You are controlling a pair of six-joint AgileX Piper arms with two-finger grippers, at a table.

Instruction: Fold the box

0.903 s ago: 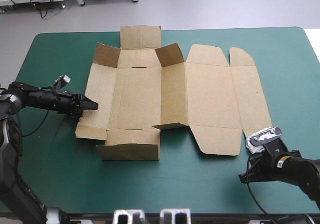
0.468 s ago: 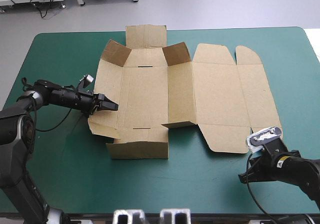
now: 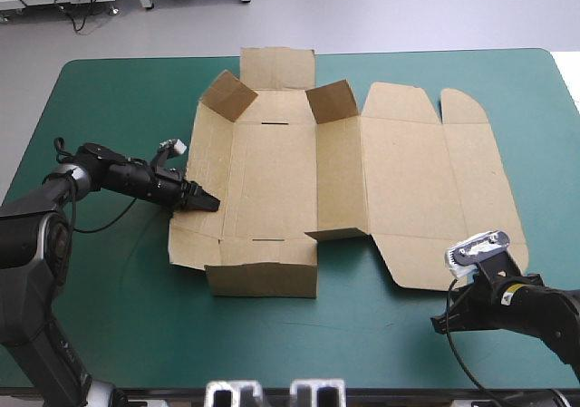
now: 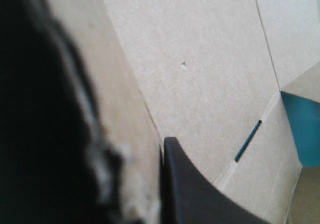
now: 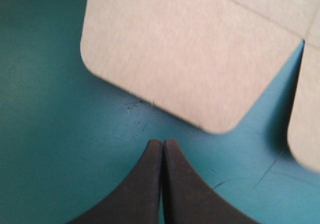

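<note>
High view, box: I see the brown cut-board box (image 3: 399,180) lying mostly flat at the middle of the teal-green table cover (image 3: 109,90). Its near wall (image 3: 263,280) is raised and two far corner flaps (image 3: 227,97) stand up.
High view, left arm: my left gripper (image 3: 204,202) sits at the left side panel (image 3: 201,158), reaching in from the table's left.
Left wrist view, grip: the black fingers (image 4: 200,194) are pinched almost together with the panel's edge between them, so I am holding board.
Left wrist view, ahead: bare floor panel and one narrow slot (image 4: 247,140) near a crease.
Right wrist view, right arm: my right gripper (image 5: 163,142) is clenched to a point on nothing. It hovers over the cover, just short of a rounded flap (image 5: 165,59), not touching it.
Handling, my read: light and stiff across each panel, willing to hinge only at the scored creases. The whole sheet is likely to skate on the cover when pushed.
Hold, my read: take a wall by its free edge at mid-length. A corner grip would twist or dent the board.
Risk: with one arm lifting, the sheet may swing. The idle right arm could pin the lid side.
</note>
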